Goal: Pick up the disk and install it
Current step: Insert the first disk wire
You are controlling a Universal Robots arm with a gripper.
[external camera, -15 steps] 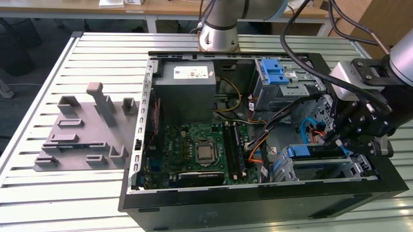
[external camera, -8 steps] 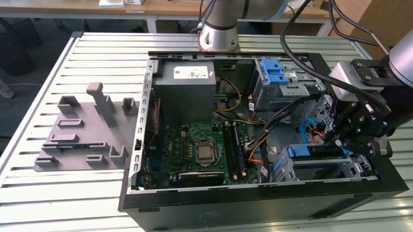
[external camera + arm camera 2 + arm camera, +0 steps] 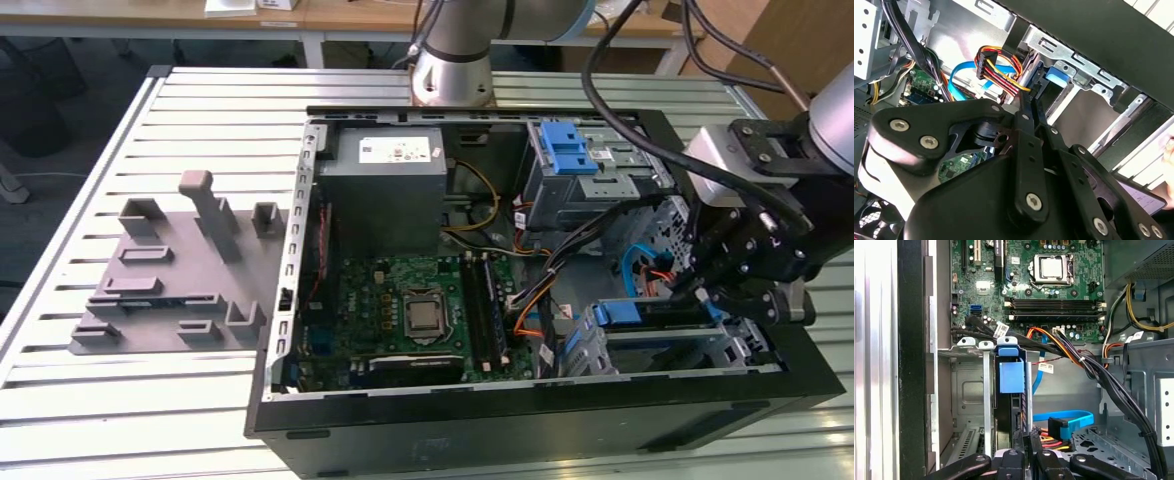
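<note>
The flat silver disk with blue plastic rails is clamped edge-on by the black gripper in the grey bay; it's probably best kept square to the slot.

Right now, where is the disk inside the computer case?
In the exterior view, the disk sits in the drive bay at the case's lower corner on the exterior view's right, directly below the gripper. In the first wrist view its blue rail stands upright in the bay.
</note>
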